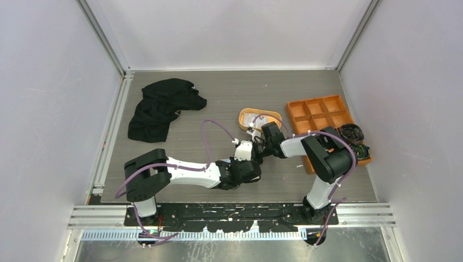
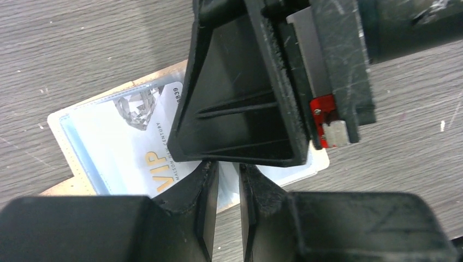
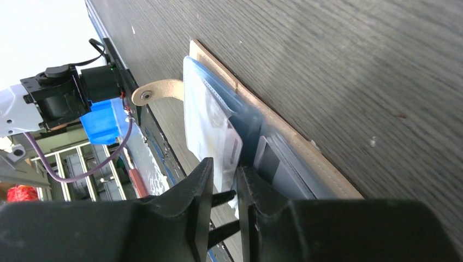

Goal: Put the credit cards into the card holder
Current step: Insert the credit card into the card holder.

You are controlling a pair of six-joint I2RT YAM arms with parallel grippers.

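White card (image 2: pixel 142 142) was judged half-tucked in the holder (image 3: pixel 284 164) at mid-frame, left claw (image 2: pixel 229 183) and right claw (image 3: pixel 236 180) both narrow, grip not discernible; a push home was called for.

Top view: bright, even, diffuse light from overhead, with no hard-edged shadows anywhere. The walls (image 1: pixel 49 109) read pale and flat with a faint lilac cast. The table (image 1: pixel 229 93) is mid-grey with readable grain and no hot spots. The black cloth (image 1: pixel 161 106) crushes to near-solid black and its folds barely separate. There are short, soft shadows under both arms. Frame rails splay outward toward the corners, wide-lens look. Sharp overall.

Left wrist view: the left gripper (image 2: pixel 229 166) is large, dark and soft-focused. Table grain is crisp. The card (image 2: pixel 125 147) is pale with legible print. A dull highlight sits on the metal plate (image 2: pixel 308 49).

Right wrist view: steep angle. The table is sharp and the upper-left background is blown white. The right gripper (image 3: pixel 225 166) is near-black with little detail.
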